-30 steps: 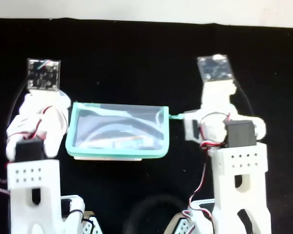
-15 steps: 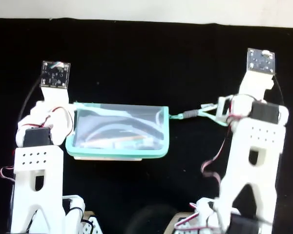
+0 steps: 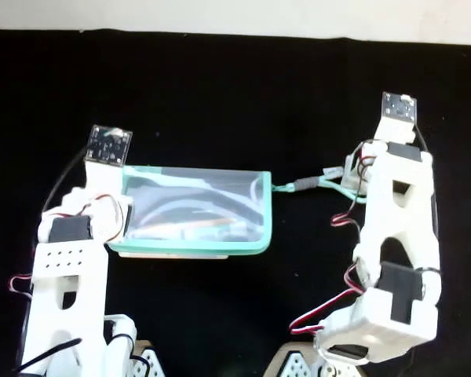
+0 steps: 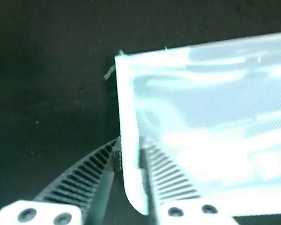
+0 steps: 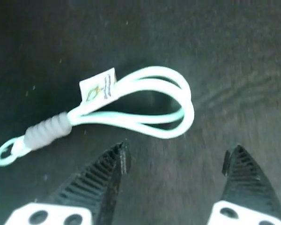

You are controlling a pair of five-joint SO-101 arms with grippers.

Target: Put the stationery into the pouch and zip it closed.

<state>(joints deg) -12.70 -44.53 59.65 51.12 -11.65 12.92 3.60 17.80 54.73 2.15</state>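
Observation:
The clear pouch (image 3: 190, 212) with teal edging lies flat mid-table, with stationery (image 3: 196, 228) showing through its face. Its teal pull cord (image 3: 302, 185) trails off the right end. My left gripper (image 3: 119, 224) is at the pouch's left end. In the left wrist view it (image 4: 127, 161) stands narrowly open, the fingers straddling the edge band of the pouch (image 4: 129, 140). My right gripper (image 3: 348, 174) is just right of the cord's loop. In the right wrist view it (image 5: 178, 154) is wide open, with the pull cord (image 5: 145, 105) lying loose beyond the fingertips.
A black cloth (image 3: 220, 94) covers the table, and a pale wall strip (image 3: 235, 16) runs along the far edge. The arm bases and their cables (image 3: 330, 306) sit along the near side. There is free room beyond the pouch.
My right gripper let go of the pull cord, opened and drew back to the right as the arm folded. My left arm moved right, to the pouch's left end. The pouch stayed put.

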